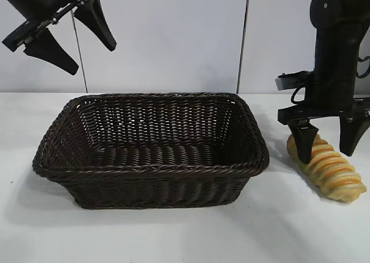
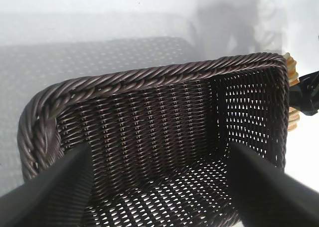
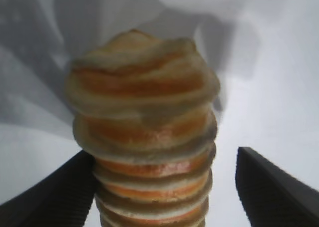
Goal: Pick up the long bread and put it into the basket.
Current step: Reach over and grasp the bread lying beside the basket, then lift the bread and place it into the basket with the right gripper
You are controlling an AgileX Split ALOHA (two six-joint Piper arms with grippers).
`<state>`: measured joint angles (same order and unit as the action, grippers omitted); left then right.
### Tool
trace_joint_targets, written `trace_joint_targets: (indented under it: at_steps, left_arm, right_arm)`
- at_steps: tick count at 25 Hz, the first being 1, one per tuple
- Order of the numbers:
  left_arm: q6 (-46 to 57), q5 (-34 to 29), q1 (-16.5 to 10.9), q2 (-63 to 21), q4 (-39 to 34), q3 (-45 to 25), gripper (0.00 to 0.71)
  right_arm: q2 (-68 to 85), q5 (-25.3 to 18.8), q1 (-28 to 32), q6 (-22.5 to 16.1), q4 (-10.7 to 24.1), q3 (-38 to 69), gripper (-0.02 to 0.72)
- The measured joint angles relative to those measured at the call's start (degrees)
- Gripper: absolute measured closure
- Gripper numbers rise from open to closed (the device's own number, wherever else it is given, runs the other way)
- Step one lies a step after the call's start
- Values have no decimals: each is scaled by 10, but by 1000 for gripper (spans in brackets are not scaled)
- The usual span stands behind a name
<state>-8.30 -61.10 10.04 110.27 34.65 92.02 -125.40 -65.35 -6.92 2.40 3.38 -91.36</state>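
Note:
The long bread (image 1: 334, 171), a golden ridged loaf with orange-brown stripes, lies on the white table just right of the basket (image 1: 150, 167), a large dark brown wicker basket at the middle. My right gripper (image 1: 328, 143) is open and lowered over the loaf's far end, one finger (image 1: 303, 141) touching it and the other apart on the far side. In the right wrist view the bread (image 3: 144, 132) stands between the open fingers. My left gripper (image 1: 68, 37) is open, raised above the basket's left rear; its wrist view looks down into the basket (image 2: 164, 82).
A pale wall panel stands behind the table. The bread's edge (image 2: 292, 77) shows past the basket's right rim in the left wrist view.

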Motion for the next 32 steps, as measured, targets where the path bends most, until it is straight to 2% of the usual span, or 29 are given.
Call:
trace_joint_targets:
  at_steps: [3,6,11,17,26,29,32]
  left_arm:
    - [0,0,0,0,0,0,168]
    - [0,0,0,0,0,0,168]
    - [0,0,0,0,0,0,168]
    - [0,0,0,0,0,0,168]
    - [0,0,0,0,0,0,168]
    - [0,0,0,0,0,0,168]
    - [0,0,0,0,0,0,168]
  right_arm:
    - [0,1,0,0,0,0,500]
    - [0,2,0,0,-1,1,556]
    - [9,-11,0,3,-14,-8,566]
    - [54,-39,0,4,-53,-86,570]
    - [98,-47,-3,14,-142,-178,575]
    - [99,-52,-23,31,-179,-178,575]
    - [99,-52,-64,39,-194,-178,576]
